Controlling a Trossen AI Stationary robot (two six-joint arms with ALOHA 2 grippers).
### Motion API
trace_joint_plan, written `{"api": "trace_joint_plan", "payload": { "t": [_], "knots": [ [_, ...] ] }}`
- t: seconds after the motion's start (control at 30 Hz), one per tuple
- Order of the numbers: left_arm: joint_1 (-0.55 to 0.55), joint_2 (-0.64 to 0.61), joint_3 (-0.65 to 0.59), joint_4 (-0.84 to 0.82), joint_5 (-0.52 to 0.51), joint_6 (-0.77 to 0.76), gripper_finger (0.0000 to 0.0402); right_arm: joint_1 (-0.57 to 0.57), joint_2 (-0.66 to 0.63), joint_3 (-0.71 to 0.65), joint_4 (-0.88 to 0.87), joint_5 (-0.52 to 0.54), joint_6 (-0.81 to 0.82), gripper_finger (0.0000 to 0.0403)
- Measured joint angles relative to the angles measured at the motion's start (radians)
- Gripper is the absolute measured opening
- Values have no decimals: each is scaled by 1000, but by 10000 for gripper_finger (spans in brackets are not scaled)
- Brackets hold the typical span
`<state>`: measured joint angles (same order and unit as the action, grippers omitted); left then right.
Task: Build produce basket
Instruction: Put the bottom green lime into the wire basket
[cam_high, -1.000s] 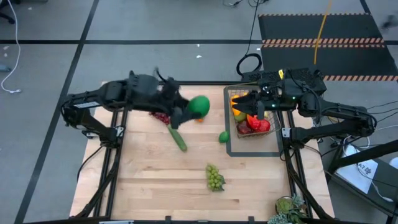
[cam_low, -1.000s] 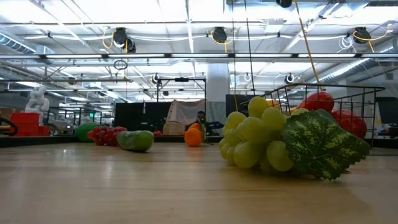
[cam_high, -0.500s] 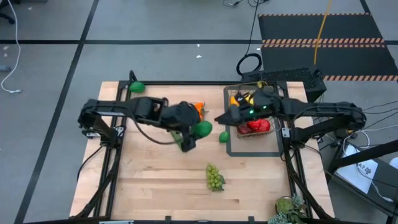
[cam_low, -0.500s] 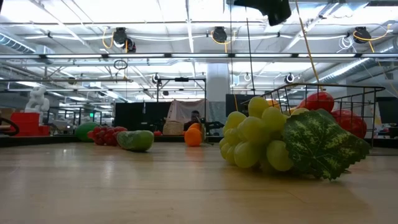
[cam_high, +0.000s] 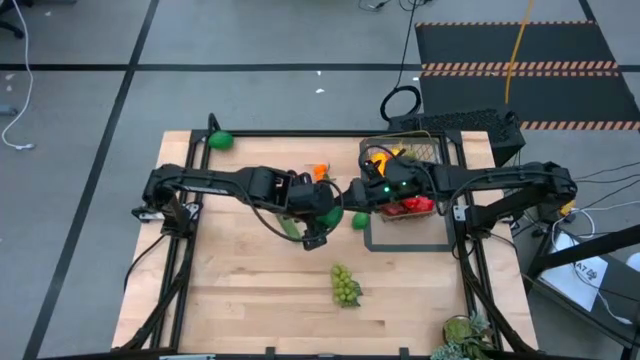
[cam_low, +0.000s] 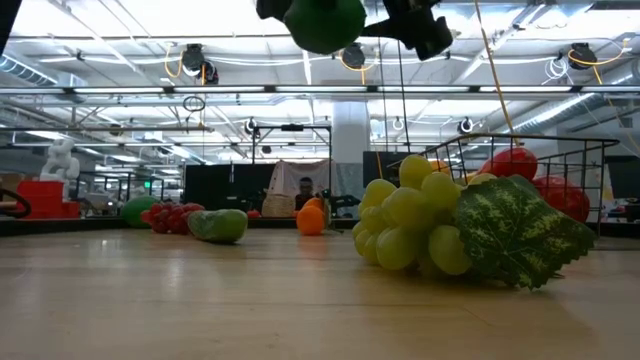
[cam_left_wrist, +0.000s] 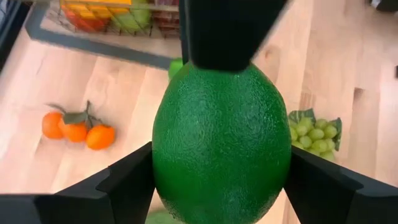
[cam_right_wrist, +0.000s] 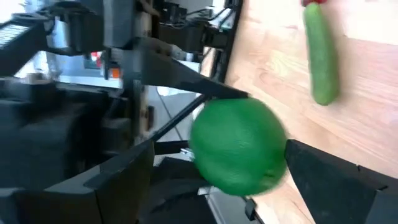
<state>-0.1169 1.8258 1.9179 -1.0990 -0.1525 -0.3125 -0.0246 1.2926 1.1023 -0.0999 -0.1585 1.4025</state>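
Mid-air handover, centre of the high view. Left gripper (cam_left_wrist: 221, 180) is clamped on the mango (cam_left_wrist: 222, 140), one dark finger on each flank, the fruit held clear of the table (cam_high: 240, 290). Right gripper (cam_right_wrist: 217, 165) has its fingers spread wide either side of the same mango, not visibly touching it. Judged step: passing the mango from left arm to right for the basket (cam_high: 405, 180), which sits right of centre in the high view, already holding red and yellow produce. Next move calls for the right fingers to close squarely on the mango before the left lets go; a round, smooth fruit could slip. Loose on the table: grapes (cam_high: 345, 285) lower centre, cucumber (cam_right_wrist: 321, 56), oranges (cam_left_wrist: 74, 129).
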Motion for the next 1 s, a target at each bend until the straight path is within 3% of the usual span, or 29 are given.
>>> {"api": "trace_joint_plan", "payload": {
  "t": [0.7, 1.0],
  "knots": [
    [8, -6, 0, 6, 47, -44, 305, 27, 31, 1, -42, -26, -9, 357],
    [17, -6, 0, 117, 46, -4, 305, 23, 29, 2, -31, -2, -36, 356]
  ]
}}
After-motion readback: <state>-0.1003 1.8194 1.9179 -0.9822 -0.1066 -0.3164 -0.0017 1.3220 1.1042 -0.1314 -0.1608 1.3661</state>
